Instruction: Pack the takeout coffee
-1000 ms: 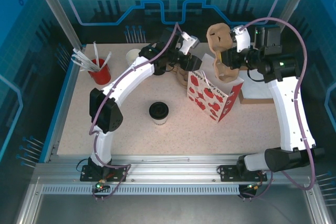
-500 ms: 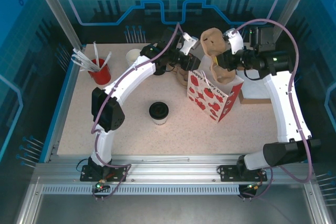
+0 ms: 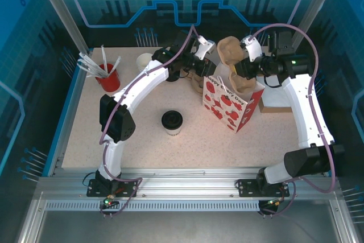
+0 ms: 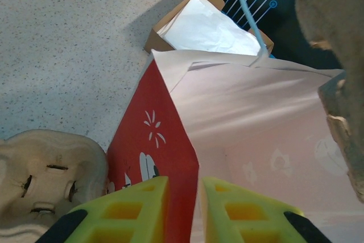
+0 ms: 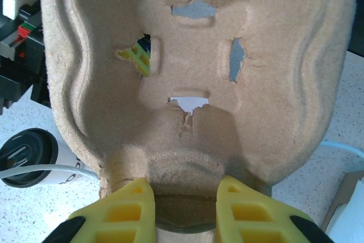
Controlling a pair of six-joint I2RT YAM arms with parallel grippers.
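Note:
The takeout coffee, a pale cup with a black lid, stands alone in the table's middle, left of the strawberry-print bag; its lid also peeks in at the right wrist view's lower left. My left gripper is at the bag's back left corner, shut on the rim where the red panel folds. My right gripper is shut on a brown pulp cup carrier, held upright over the bag's open mouth.
A second pulp carrier lies just left of the bag. A cardboard box of white napkins sits behind and right of it. A red cup of straws and a white cup stack stand at the back left.
My left gripper's jaws have closed in onto the bag's rim. My right arm has carried the pulp carrier left and lower, toward the bag's mouth.

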